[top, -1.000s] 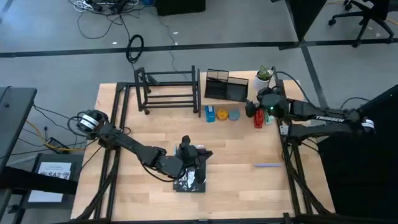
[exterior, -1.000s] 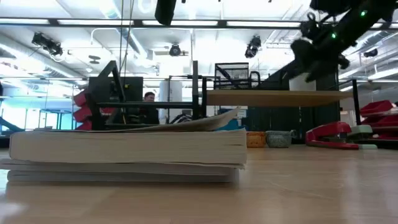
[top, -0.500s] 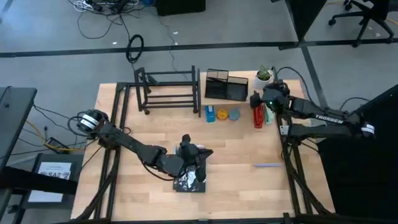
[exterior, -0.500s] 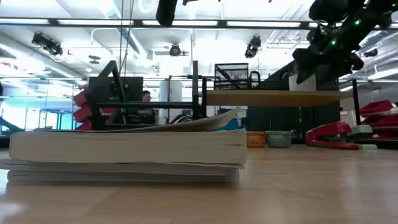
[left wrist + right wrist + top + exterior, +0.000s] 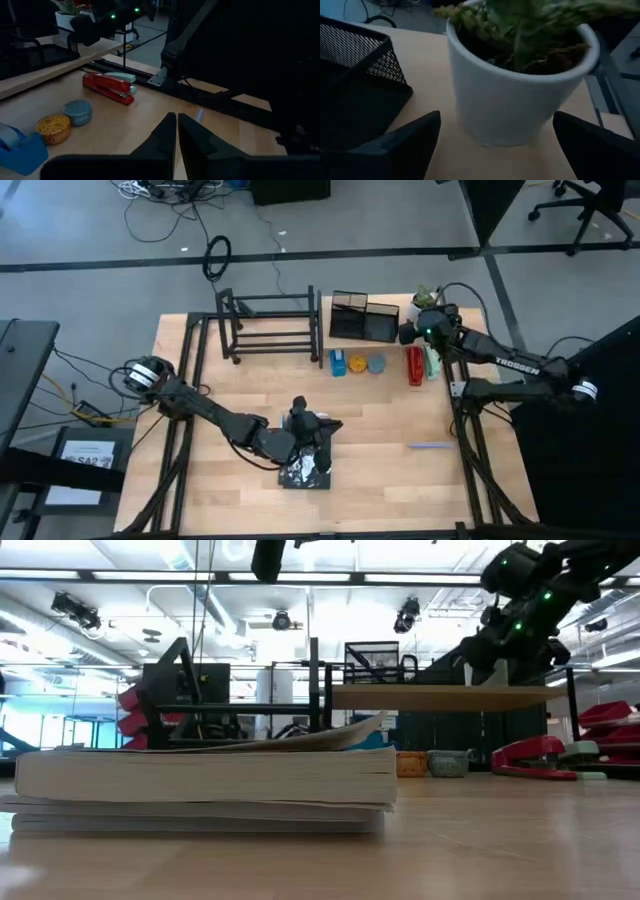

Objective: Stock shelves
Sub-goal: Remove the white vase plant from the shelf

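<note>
Shelves: wooden plank (image 5: 445, 697) on tabletop (image 5: 400, 470); spread right pincer (image 5: 495, 145) flanks the white plant pot (image 5: 517, 85); left pincer (image 5: 176, 131) pressed together.

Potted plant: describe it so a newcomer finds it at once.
Start at the light wooden shelf at the table's far edge, right of the black rack. At its right end, beside the black mesh organizer, stands the potted plant, with the open right gripper facing it. It is the only white pot with green leaves.
</note>
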`<state>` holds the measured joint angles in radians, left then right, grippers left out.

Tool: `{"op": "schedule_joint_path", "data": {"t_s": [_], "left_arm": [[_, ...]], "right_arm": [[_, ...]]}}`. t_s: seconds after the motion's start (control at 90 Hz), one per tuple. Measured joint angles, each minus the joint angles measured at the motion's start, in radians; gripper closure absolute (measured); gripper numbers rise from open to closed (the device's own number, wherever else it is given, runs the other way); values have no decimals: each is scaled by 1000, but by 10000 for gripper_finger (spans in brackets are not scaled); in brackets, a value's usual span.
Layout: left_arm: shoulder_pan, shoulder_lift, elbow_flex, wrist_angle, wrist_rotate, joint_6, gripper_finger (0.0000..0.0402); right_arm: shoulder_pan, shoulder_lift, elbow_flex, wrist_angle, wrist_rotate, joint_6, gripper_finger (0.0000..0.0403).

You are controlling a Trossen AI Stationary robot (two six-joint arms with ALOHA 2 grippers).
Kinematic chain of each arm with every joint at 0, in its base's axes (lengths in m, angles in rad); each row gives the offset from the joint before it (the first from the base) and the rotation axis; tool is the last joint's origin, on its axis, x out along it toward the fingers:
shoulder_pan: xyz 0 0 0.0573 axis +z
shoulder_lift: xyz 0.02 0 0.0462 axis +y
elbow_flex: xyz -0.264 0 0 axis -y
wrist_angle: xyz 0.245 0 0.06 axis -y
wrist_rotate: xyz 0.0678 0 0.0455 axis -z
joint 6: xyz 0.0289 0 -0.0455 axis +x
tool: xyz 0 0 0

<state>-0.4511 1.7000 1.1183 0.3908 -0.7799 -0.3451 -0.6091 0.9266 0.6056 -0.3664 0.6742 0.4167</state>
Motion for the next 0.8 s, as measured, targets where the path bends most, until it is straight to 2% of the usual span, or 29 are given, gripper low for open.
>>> {"op": "schedule_joint_path", "data": {"t_s": [0.267,0.522,0.8], "left_arm": [[-1,0,0,0,20,0,401],[-1,0,0,0,33,0,401],[-1,0,0,0,33,0,401]], "right_arm": [[-91,21,0,104,-113,-102,53],[-146,21,0,117,-178,-209,55],[-224,21,0,184,-323,-291,55]]}}
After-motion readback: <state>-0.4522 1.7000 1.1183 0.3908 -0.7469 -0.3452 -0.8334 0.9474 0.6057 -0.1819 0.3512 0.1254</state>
